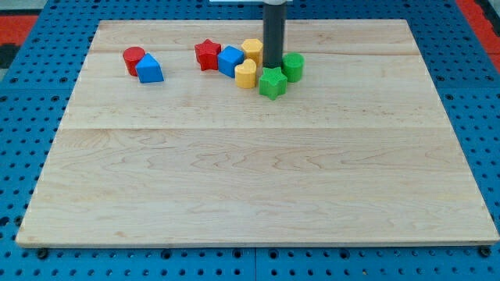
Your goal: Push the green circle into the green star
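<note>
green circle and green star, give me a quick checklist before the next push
1. Green circle in view, upright: ok.
2. Green star in view, at the circle's lower left: ok.
3. Circle against star: they look touching or nearly so; cannot tell.
4. My tip behind the circle for a push toward the star: not ok, it sits at the circle's left, above the star.
5. Neighbours clear: not ok, yellow block sits close at the star's left.

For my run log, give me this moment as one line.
my tip: just behind green star, left of green circle | circle-star: touching or nearly
</note>
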Controlling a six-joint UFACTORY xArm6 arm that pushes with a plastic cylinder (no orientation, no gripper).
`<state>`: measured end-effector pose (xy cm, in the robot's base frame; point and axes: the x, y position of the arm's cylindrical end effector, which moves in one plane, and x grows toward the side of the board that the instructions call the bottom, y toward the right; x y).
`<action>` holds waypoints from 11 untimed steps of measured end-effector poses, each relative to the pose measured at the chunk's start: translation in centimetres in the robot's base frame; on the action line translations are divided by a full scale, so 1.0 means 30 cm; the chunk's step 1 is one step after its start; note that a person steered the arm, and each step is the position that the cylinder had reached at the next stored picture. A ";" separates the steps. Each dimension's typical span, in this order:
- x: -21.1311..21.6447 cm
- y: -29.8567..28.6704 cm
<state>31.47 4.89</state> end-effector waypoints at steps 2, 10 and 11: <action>-0.065 0.192; -0.015 0.337; -0.009 0.282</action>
